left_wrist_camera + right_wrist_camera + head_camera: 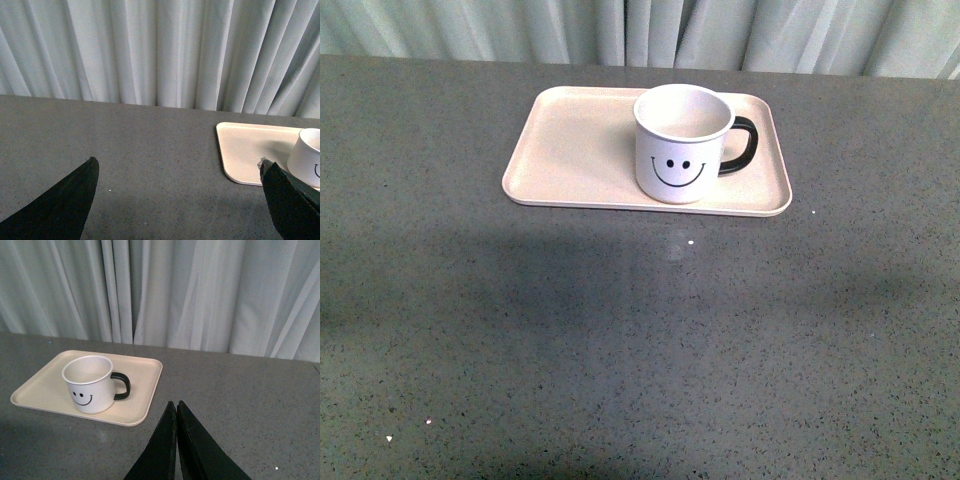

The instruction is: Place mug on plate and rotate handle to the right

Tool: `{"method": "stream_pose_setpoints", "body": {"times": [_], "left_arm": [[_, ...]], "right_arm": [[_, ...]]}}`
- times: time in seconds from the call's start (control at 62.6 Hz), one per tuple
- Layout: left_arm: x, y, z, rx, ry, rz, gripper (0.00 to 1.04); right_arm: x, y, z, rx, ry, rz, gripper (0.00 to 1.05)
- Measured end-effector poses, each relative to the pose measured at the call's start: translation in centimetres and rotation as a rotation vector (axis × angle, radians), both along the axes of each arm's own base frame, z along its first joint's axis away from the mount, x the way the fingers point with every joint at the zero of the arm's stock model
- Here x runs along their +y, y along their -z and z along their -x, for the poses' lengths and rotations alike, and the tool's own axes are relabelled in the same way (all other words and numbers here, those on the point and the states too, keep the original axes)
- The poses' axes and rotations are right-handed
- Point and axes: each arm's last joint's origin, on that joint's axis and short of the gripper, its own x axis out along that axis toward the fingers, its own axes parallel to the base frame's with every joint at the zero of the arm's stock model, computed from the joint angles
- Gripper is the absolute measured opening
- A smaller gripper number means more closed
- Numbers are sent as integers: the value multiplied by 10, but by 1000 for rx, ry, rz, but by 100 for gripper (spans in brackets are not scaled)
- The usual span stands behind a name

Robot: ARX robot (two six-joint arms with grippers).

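The white mug (682,143) with the black smiley face stands upright on the right half of the pale pink plate (570,150). Its black handle (742,146) points to the right in the front view. Neither arm shows in the front view. In the right wrist view the mug (89,384) and its handle (122,386) sit on the plate (35,390), and my right gripper (175,403) is shut and empty, away from the plate's corner. My left gripper (178,166) is open over bare table, with the plate (250,150) and the mug's edge (307,157) off to one side.
The grey speckled table (640,340) stretches all around the plate. Pale curtains (640,30) hang behind the table's far edge.
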Motion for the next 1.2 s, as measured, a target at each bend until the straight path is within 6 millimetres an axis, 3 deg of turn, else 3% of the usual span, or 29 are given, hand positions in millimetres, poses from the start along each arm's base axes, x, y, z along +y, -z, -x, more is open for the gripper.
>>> {"method": "stream_pose_setpoints", "body": {"times": [1.198], "left_arm": [[0, 0, 0, 0, 0, 0, 95]], "right_arm": [[0, 1, 33, -3, 0, 0, 5]]}}
